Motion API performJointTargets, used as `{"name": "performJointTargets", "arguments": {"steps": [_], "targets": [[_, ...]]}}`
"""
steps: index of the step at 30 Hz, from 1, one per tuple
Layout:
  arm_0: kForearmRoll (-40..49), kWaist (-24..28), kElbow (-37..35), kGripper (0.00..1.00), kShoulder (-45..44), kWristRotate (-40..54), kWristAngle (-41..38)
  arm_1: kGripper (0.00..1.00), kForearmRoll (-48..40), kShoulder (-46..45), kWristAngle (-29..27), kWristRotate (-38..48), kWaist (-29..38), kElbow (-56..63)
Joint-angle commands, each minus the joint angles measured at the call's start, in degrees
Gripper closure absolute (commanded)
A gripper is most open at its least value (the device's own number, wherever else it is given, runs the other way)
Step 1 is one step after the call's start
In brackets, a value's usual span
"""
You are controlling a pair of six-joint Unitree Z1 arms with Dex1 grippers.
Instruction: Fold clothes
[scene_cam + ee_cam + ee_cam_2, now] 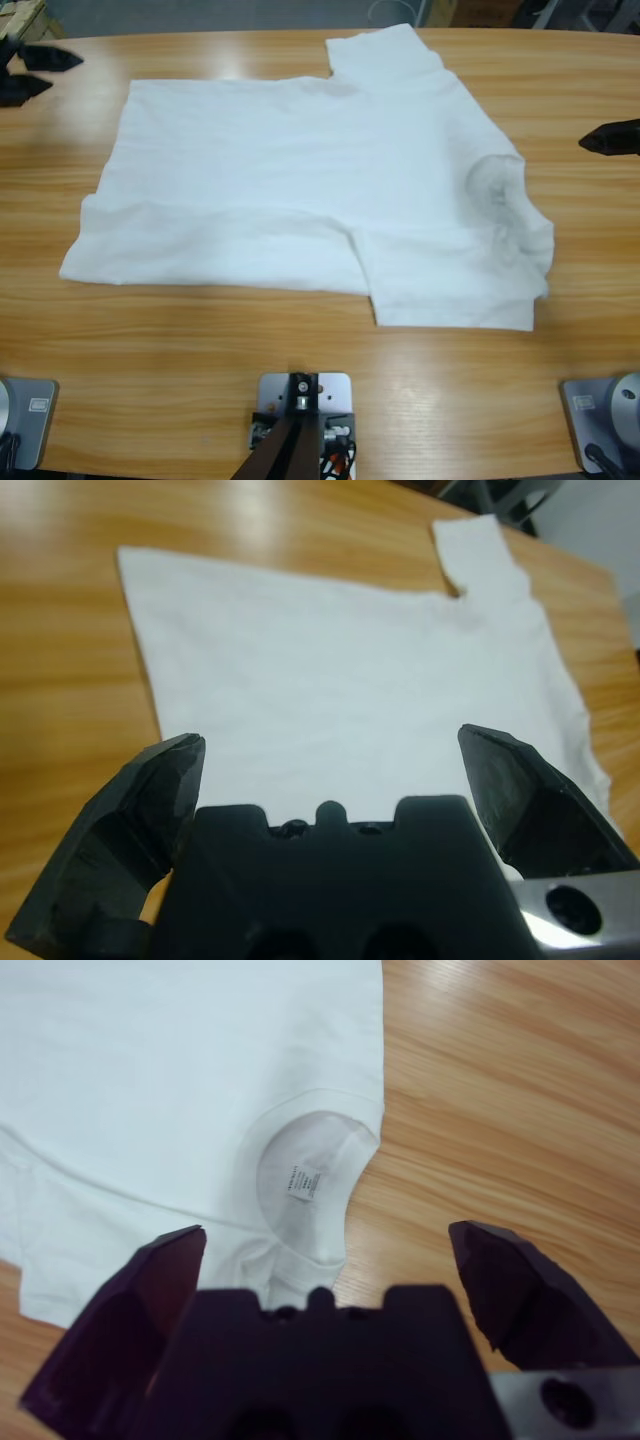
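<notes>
I see the white T-shirt spread flat across the middle of the wooden table, partly folded. It looks light and limp, so I'd pinch hems or the ribbed collar. My left gripper and right gripper both hover empty, jaws spread.

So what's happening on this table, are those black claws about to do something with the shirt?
A white T-shirt lies spread flat on the wooden table, one side already folded in along its near edge. Neither robot hand is touching it. The left hand hangs open by the shirt's hem end, and the right hand hangs open over the collar, where the neck label shows. Both look poised at opposite ends, likely ready for the next fold.
</notes>
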Motion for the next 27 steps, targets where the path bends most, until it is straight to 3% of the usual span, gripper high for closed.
{"name": "performJointTargets", "arguments": {"steps": [1,9,15,27], "targets": [[-0.69,5.42,-8.28,0.023,11.87,-1.86,-3.50,0.000,-2.88,6.07,-0.59,-0.18,0.70,-0.05],[-0.83,4.47,-14.38,0.101,20.56,1.41,-1.50,0.000,-3.65,14.69,0.49,-0.19,0.09,-10.23],[-0.83,3.62,-21.59,0.101,27.24,1.20,-0.44,0.004,-3.83,19.50,3.21,-0.11,-0.44,-15.92],[-0.87,3.41,-21.43,0.101,32.37,1.40,-1.23,0.009,-4.07,24.92,4.18,-0.16,-2.16,-20.60]]}}
